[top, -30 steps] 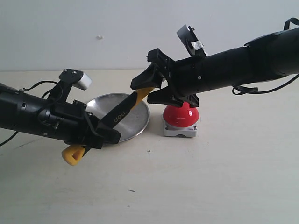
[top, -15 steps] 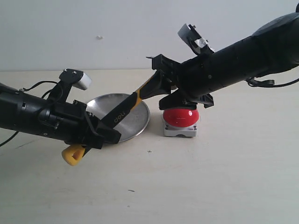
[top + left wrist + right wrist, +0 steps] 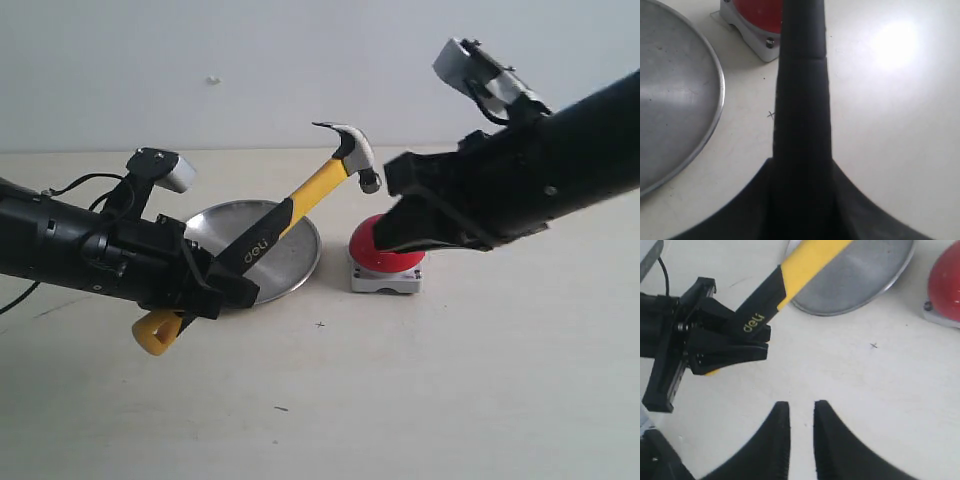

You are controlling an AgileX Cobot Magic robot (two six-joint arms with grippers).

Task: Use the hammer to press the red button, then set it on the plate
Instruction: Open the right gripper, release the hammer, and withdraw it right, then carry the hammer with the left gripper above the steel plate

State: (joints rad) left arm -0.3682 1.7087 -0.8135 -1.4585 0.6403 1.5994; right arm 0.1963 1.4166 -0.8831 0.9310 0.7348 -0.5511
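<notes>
Left tool (image 3: 222, 288) is clamped on the black middle of the hammer (image 3: 312, 188), whose yellow butt pokes out on the near-left side. The handle slants up to the right over the plate (image 3: 297, 252). Its silver head hangs in the air just above and left of the red button (image 3: 388, 262), not touching it. Right tool (image 3: 392, 206) hovers by the button, hiding its top. It is close to the hammer head but apart from it, fingers parted by a narrow gap and gripping nothing. Plate and button sit side by side on the worktop (image 3: 470, 390), plate on the left.
</notes>
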